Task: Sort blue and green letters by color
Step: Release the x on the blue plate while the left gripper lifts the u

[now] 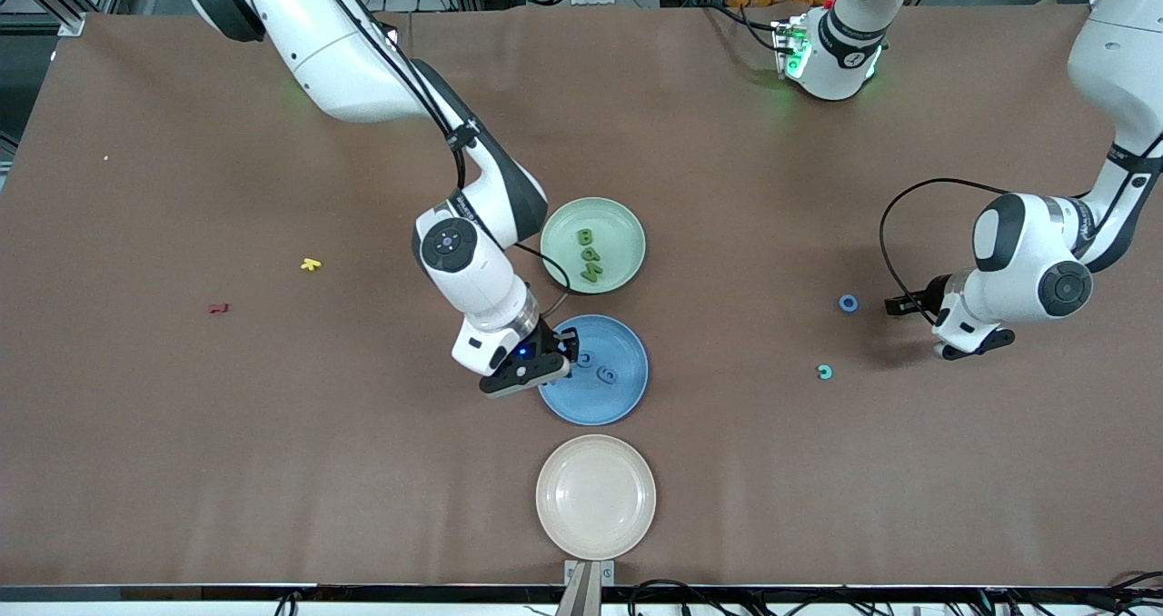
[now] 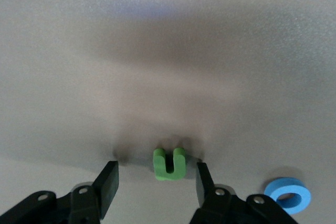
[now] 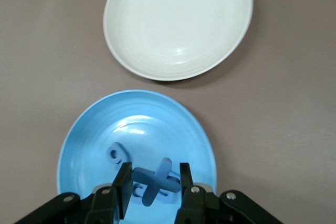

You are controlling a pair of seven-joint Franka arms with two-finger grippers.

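Your inventory of the desk [image 1: 273, 471]:

- Right claw [image 3: 153, 190]: over the blue plate [image 1: 627, 398], at about 9 o'clock on its rim. Its fingers pinched a blue X-shaped letter [image 3: 156, 180], held above the plate's floor.
- Blue plate: middle of three plates in a row. Two more blue letters [image 1: 596, 368] lay in it, just beside each other near its centre.
- Green plate [image 1: 622, 225]: at 12 o'clock from the blue plate, farther from the front camera. You had three olive green letters [image 1: 588, 254] lying together in it.
- Cream plate [image 1: 595, 496]: at 6 o'clock from the blue plate, nearest the front camera.
- Left claw [image 2: 156, 182]: low over the desk at the left arm's end, fingers spread, a bright green U-shaped letter [image 2: 168, 163] lying on the desk between them, untouched.
- Blue ring letter [image 1: 849, 303]: on the desk just beside the left claw.
- Yellow letter [image 1: 311, 264] and dark red letter [image 1: 217, 308]: on the desk toward the right arm's end, well apart from the plates.
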